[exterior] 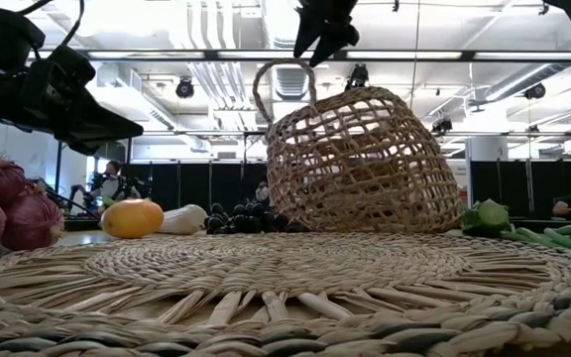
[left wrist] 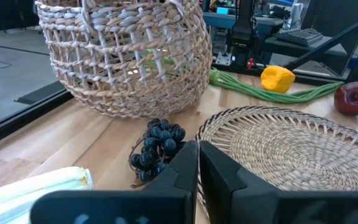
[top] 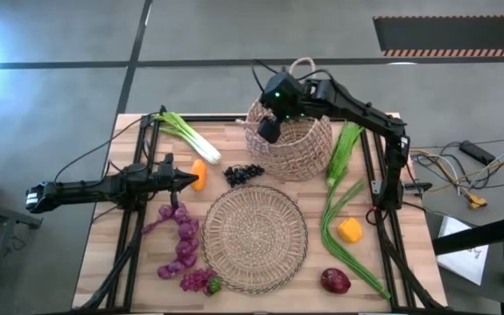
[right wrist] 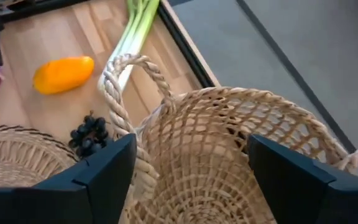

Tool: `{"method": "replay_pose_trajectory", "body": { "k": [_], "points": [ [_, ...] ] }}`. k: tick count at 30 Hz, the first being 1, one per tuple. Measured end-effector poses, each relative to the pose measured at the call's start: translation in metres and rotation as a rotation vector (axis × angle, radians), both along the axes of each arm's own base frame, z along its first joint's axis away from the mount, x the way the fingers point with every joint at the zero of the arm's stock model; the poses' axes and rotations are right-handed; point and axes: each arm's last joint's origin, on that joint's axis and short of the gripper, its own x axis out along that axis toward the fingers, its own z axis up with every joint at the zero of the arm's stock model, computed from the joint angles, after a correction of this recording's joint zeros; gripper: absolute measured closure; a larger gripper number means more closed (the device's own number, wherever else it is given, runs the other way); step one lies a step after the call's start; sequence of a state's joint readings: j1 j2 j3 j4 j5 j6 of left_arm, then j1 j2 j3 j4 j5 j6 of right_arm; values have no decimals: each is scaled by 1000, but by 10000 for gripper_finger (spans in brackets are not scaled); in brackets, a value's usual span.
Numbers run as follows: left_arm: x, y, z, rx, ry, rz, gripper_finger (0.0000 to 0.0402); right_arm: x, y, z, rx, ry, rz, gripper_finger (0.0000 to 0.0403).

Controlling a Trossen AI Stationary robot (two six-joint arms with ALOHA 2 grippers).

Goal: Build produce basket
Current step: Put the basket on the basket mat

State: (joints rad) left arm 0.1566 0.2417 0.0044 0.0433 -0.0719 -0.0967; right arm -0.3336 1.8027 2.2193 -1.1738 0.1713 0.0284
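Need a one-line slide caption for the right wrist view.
Open right claw poised over the wicker basket; leek, orange piece and dark grapes lie beyond.

I count one wicker basket (top: 289, 144) and one flat round woven mat (top: 254, 237) on my table (top: 112, 254). There is one leek (top: 188, 135), one bunch of dark grapes (top: 243, 173) and one red apple (top: 335, 280). Orange pieces number two: one (top: 199, 174) by my left hand (top: 192, 180), one (top: 350, 230) on the right side. Long green leaves (top: 343, 150) lie in two groups, the second (top: 344, 232) nearer the apple. The purple and pink-red bunches (top: 182, 245) are too tangled to count.
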Motion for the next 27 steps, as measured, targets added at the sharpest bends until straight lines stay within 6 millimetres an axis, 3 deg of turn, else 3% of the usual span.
{"method": "replay_pose_trajectory", "body": {
  "k": [10,22,27],
  "points": [
    [0,0,0,0,0,0,402,2,7,-3,79,-12,139,153],
    [0,0,0,0,0,0,402,7,6,-8,66,10,209,91],
    [0,0,0,0,0,0,402,11,13,-11,50,28,290,89]
  ]
}}
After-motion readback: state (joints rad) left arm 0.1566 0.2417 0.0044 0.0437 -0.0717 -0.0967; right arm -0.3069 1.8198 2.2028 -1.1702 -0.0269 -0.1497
